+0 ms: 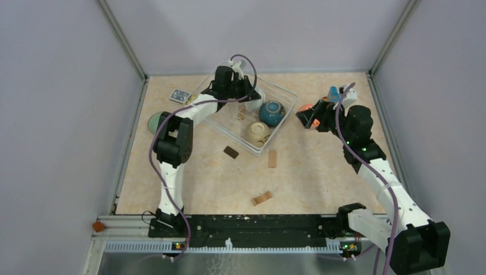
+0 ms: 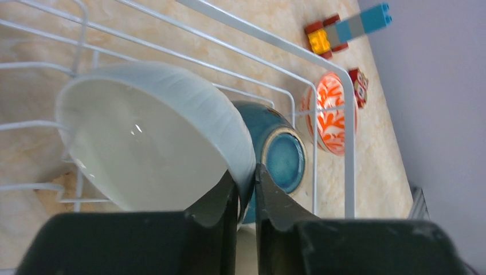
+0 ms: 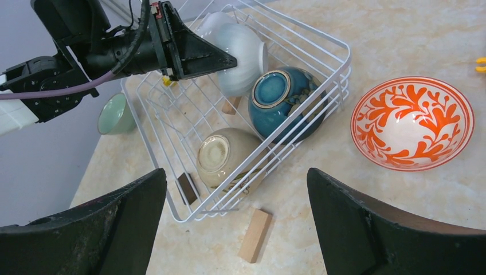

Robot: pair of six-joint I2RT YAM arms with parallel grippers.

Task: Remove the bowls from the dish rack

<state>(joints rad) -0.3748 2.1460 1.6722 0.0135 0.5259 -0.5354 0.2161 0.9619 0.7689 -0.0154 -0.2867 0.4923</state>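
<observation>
The left gripper (image 2: pixel 246 189) is closed narrow on the rim of a white bowl (image 2: pixel 143 149), with one finger inside and one outside. This bowl stands on its edge near the middle of the dish rack (image 1: pixel 286 94), and its mouth is turned towards the gripper. In the top view the rack sits cornerwise, with its long axis running about from 10 to 4 o'clock.

A dark teal bowl (image 3: pixel 281 100) and a beige bowl (image 3: pixel 220 154) also lie tilted in the rack (both show their foot rings).

The right gripper (image 3: pixel 236 172) is wide open and holds nothing. At 3 o'clock from the rack, an orange-patterned bowl (image 3: pixel 412 123) sits mouth up on the table. A pale green bowl (image 1: pixel 155 120) is on the table at 9 o'clock.
</observation>
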